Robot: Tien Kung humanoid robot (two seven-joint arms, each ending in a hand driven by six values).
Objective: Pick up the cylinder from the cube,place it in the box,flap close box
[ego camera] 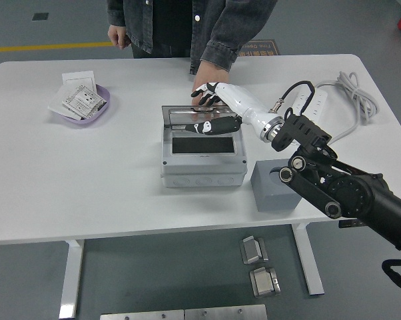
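The grey box [203, 160] sits at the centre of the frame on the white table [87, 173], its clear hinged lid [187, 115] tilted part-way down over the opening. Inside, a dark rectangular shape shows on the floor of the box; whether that is the cylinder cannot be told. The right hand [214, 110] lies just above the lid's right half, its black fingers [207, 127] stretched out flat and pointing toward the left of the frame, resting against the lid and holding nothing. Its white forearm runs down to the right into the black arm that enters from the lower right corner.

Just right of the box, partly behind the arm, stands the grey cube [275, 189], with a round recess in its top.

At the top centre a person in a dark denim jacket stands at the far edge; one hand [202, 83] rests on the table just behind the lid.

In the upper left lies a purple dish [100, 110] holding paper packets. A white power strip [318, 100] with coiled cable lies in the upper right.
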